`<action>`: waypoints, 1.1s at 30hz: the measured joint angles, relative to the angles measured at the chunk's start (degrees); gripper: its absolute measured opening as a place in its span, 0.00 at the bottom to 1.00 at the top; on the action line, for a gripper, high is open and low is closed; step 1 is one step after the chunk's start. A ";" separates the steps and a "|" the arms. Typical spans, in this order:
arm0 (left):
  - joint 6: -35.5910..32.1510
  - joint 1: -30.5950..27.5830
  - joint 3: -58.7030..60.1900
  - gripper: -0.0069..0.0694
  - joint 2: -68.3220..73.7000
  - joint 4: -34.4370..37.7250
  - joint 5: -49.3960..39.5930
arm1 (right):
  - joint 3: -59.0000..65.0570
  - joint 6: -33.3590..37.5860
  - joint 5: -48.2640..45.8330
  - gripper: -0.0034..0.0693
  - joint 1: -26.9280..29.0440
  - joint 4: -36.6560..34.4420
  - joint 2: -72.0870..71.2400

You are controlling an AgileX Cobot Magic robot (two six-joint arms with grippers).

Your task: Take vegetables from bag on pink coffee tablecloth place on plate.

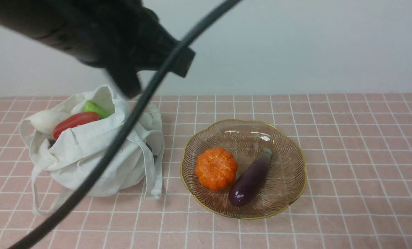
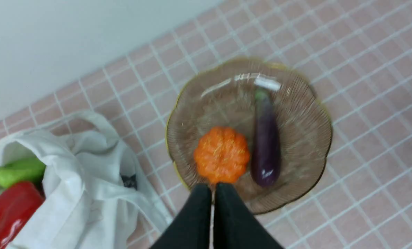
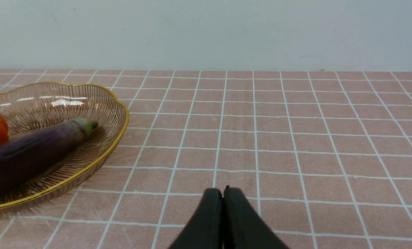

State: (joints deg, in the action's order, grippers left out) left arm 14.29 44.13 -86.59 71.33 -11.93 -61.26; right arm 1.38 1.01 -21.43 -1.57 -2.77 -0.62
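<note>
An off-white cloth tote bag (image 1: 71,152) is sitting left on the pink grid-lined tablecloth (image 1: 348,155), holding a red pepper (image 1: 75,121), white radish (image 1: 46,121) and green piece (image 1: 95,108). Right of it, a ribbed glass plate (image 1: 289,148) is carrying an orange pumpkin (image 1: 215,168) and, just right of it, a purple eggplant (image 1: 251,178).

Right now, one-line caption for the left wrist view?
Left gripper, shut and empty, faces the plate with orange pumpkin and eggplant; red pepper and green piece sit in the bag.

The closed, empty end effector (image 2: 213,188) hovers by the plate (image 2: 296,114), which holds a pumpkin (image 2: 222,154) and eggplant (image 2: 265,138). The bag (image 2: 74,193) shows a pepper (image 2: 8,214) and green piece (image 2: 19,171).
</note>
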 joint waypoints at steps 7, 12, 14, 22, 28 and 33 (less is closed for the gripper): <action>0.82 0.00 20.83 0.08 -13.75 3.14 14.42 | 0.00 0.00 0.00 0.03 0.00 0.00 0.00; 0.79 0.00 28.57 0.08 -18.42 4.69 16.10 | 0.00 0.00 0.00 0.03 0.00 0.00 0.00; 0.66 0.00 28.97 0.08 -19.21 4.69 16.36 | 0.00 0.00 0.00 0.03 0.00 0.00 0.00; -2.04 0.00 28.97 0.08 -24.21 3.68 16.75 | 0.00 0.00 0.00 0.03 0.00 0.00 0.00; -2.65 -0.70 33.11 0.08 -32.73 0.42 19.58 | 0.00 0.00 0.00 0.03 0.00 0.00 0.00; -3.17 -7.02 45.39 0.08 -42.47 0.89 27.12 | 0.00 0.00 0.00 0.03 0.00 0.00 0.00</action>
State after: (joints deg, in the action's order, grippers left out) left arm 11.13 37.11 -41.20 28.86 -11.04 -34.15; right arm 1.38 1.01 -21.43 -1.57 -2.77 -0.62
